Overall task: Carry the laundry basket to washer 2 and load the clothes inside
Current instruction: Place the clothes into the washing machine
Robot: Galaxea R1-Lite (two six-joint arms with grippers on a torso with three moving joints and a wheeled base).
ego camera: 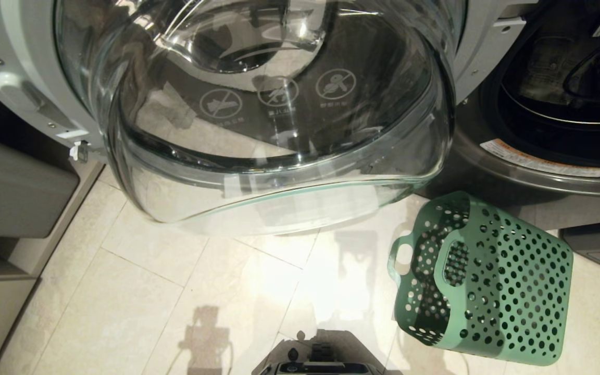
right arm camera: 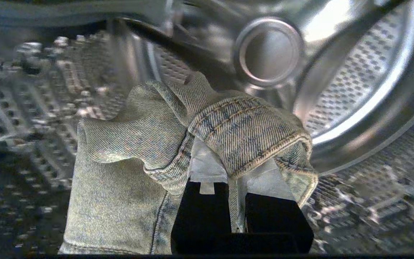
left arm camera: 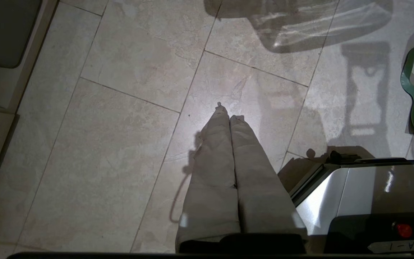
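Note:
My right gripper (right arm camera: 234, 158) is shut on the clothes (right arm camera: 138, 144), a pale blue-grey denim garment with stitched seams. The cloth drapes over both fingers and hides their tips. Gripper and garment are inside the perforated steel drum (right arm camera: 354, 72) of a washer. In the head view that dark grey washer (ego camera: 539, 156) stands at the upper right with its round glass door (ego camera: 279, 130) swung wide open; its number label is out of view. The green laundry basket (ego camera: 487, 281) lies tipped on the floor below the washer, and no clothes show in it. My left gripper (left arm camera: 230, 115) is shut and empty, pointing at the floor.
The open glass door fills the upper middle of the head view and juts out over the tiled floor (ego camera: 175, 291). A grey storage bin (ego camera: 13, 187) sits on a shelf at the left. My own base (ego camera: 321, 359) shows at the bottom edge.

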